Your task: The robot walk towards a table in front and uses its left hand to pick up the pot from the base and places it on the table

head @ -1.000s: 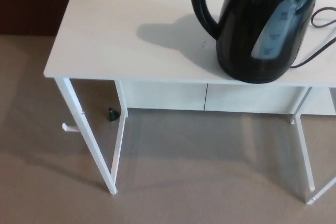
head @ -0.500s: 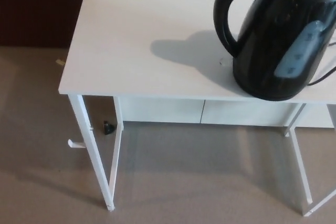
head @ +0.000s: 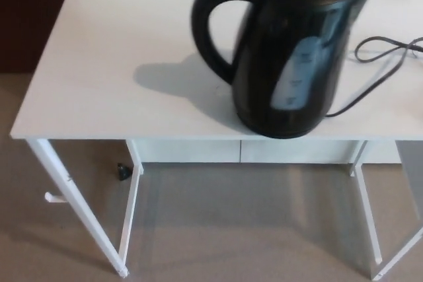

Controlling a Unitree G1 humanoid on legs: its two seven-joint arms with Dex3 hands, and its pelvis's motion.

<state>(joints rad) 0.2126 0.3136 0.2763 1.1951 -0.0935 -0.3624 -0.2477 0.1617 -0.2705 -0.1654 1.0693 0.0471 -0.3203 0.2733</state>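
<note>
Pot [head: 284, 57] sits unlifted at the white table [head: 106, 64] front edge, pickup not begun; neither hand in view, fingers impossible to judge

Black glossy plastic pot [head: 284, 64]: smooth shell with bright reflections; pale translucent gauge strip [head: 295, 74] on its side. White flat counter [head: 106, 64]: matt, smooth, laminate look. Thin white legs [head: 79, 209]: painted metal, satin. Black cord [head: 370, 90]: rubbery, matt. Beige carpet floor [head: 231, 229]: short, rough pile.
</note>
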